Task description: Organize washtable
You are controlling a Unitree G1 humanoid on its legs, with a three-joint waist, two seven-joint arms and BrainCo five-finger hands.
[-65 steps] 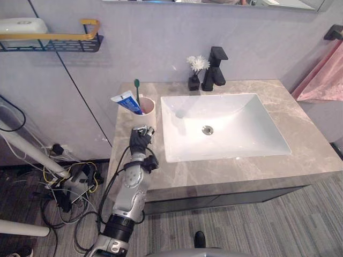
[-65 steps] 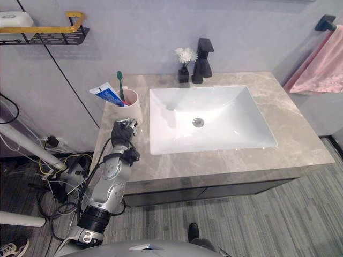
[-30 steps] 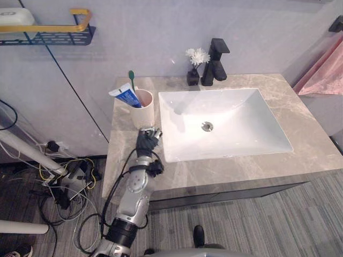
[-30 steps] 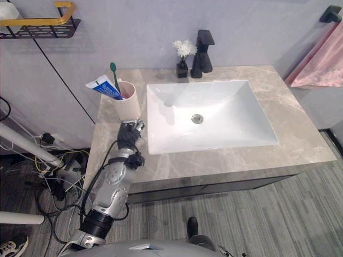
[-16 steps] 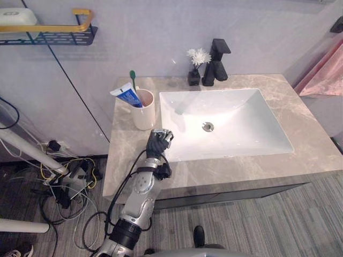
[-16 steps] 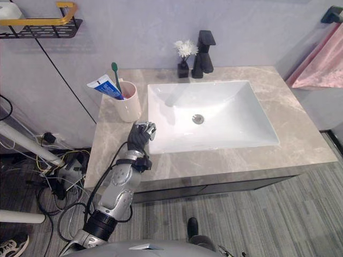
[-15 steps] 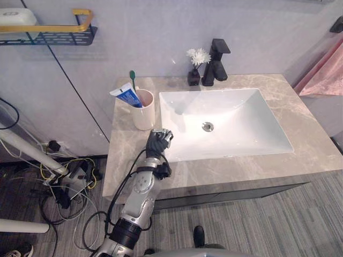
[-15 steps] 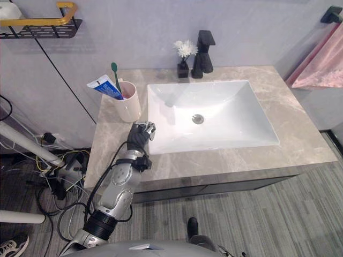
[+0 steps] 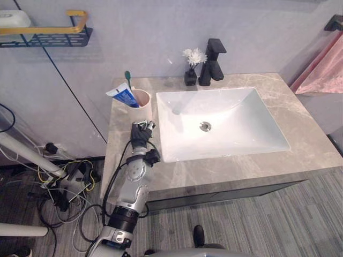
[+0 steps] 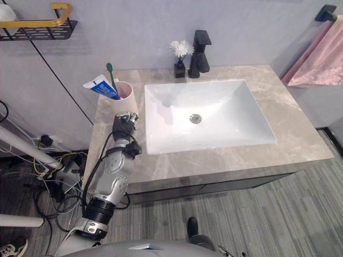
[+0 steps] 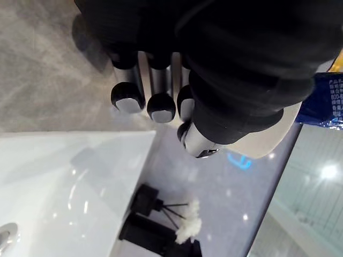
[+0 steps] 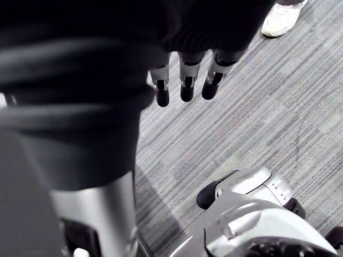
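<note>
Cup [image 9: 142,110] | stands toothbrush [image 9: 129,80], toothpaste [image 9: 122,96] upright by sink [image 9: 236,123] (likely tidied) | left hand [image 9: 140,134] just before it, fingers [image 11: 127,75] relaxed, empty | right hand [image 12: 187,69] hangs, fingers straight

Desk [image 9: 230,166]: grey-brown marble, pale veins. Sink basin [image 9: 236,134]: white. Cup [image 9: 144,105]: cream, pink inside. Toothpaste tube [image 9: 122,96]: blue and white. Toothbrush [image 9: 128,79]: green. Faucet [image 9: 213,64], small vase [image 9: 190,78]: black. Flowers [image 9: 194,55]: white. Towel [image 9: 321,75]: pink. Wall shelf [image 9: 53,38]: black mesh, gold rail. Floor [image 9: 257,219]: grey, finely striped.
</note>
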